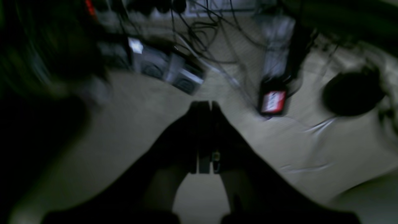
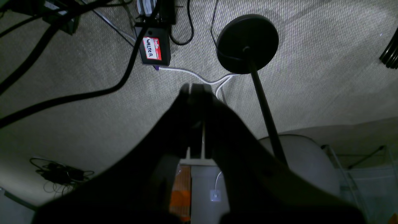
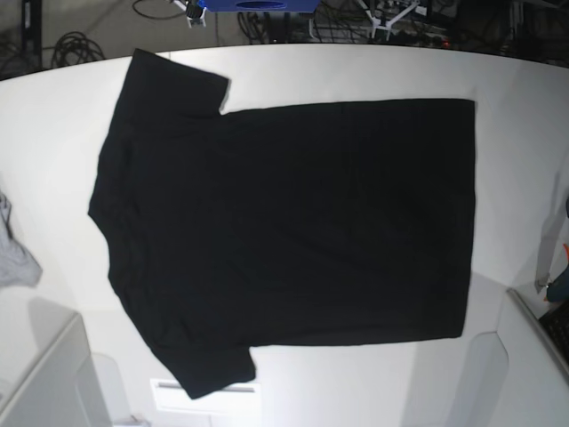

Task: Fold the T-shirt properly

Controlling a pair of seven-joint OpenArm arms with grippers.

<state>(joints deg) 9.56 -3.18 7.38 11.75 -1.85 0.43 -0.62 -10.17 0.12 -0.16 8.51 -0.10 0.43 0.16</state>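
The black T-shirt (image 3: 293,222) lies spread flat on the white table (image 3: 516,80), plain side up, collar end to the left and hem to the right. One sleeve (image 3: 178,80) points to the far edge, the other (image 3: 209,365) to the near edge. Neither gripper shows in the base view. In the left wrist view, which is blurred, my left gripper (image 1: 203,104) is shut and empty over the floor. In the right wrist view my right gripper (image 2: 196,87) is also shut and empty over the carpet. The shirt shows in neither wrist view.
A small light grey cloth (image 3: 13,253) lies at the table's left edge. White arm parts stand at the near corners (image 3: 44,382) (image 3: 524,356). On the carpet below are cables, a labelled black box (image 2: 154,49) and a round black stand base (image 2: 247,43).
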